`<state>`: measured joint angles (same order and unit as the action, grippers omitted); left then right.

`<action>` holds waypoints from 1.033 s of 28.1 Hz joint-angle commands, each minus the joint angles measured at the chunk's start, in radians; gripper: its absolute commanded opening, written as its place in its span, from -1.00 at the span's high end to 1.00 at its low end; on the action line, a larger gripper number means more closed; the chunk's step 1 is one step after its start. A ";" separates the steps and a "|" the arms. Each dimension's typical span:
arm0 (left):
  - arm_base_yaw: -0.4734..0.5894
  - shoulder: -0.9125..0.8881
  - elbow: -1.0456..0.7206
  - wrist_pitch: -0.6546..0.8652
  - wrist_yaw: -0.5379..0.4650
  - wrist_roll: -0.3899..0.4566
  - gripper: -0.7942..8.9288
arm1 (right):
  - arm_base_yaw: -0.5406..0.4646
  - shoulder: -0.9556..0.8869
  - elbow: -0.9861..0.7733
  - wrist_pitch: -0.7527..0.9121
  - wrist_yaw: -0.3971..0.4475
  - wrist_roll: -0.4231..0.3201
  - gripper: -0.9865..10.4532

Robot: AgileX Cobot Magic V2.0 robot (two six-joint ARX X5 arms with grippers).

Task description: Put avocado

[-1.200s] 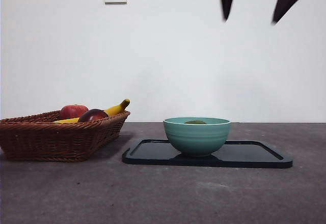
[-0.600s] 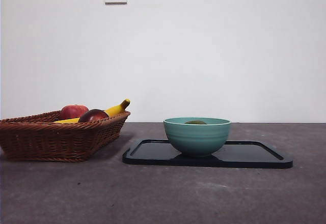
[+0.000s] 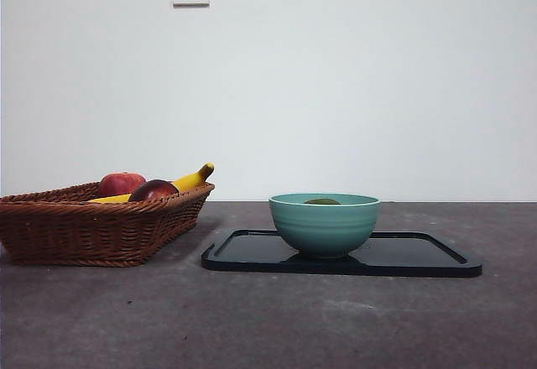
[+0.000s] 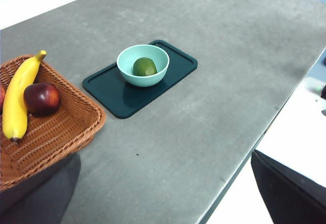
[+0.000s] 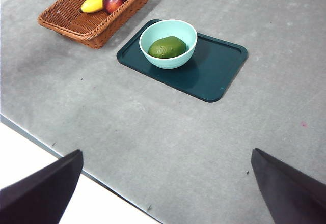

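The avocado (image 5: 167,47) lies inside a teal bowl (image 5: 153,31) that stands on a dark tray (image 5: 219,63). In the front view only its dull green top (image 3: 322,202) shows above the bowl's wall (image 3: 324,228). It also shows in the left wrist view (image 4: 144,66), in the bowl (image 4: 146,81). My right gripper (image 5: 167,150) is open and empty, high above the table's near edge, far from the bowl. My left gripper (image 4: 164,155) is open and empty, high above the table beside the basket. Neither gripper shows in the front view.
A wicker basket (image 3: 92,226) stands left of the tray (image 3: 419,256) and holds a banana (image 3: 191,178), a red apple (image 3: 121,184) and a dark red-purple fruit (image 3: 153,189). The table's edge (image 4: 244,158) runs close under both grippers.
One second ago two black jaw tips hung at the front view's top right; they have gone out of view. The bowl, avocado and basket have not moved.
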<state>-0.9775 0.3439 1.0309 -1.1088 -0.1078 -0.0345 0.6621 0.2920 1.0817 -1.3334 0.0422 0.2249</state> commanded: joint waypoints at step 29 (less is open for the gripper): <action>-0.011 0.002 0.008 0.039 -0.004 -0.007 0.81 | 0.008 0.004 0.006 0.016 0.010 0.010 0.81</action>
<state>-0.9775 0.3439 1.0309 -1.0801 -0.1078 -0.0395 0.6621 0.2920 1.0817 -1.3331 0.0494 0.2287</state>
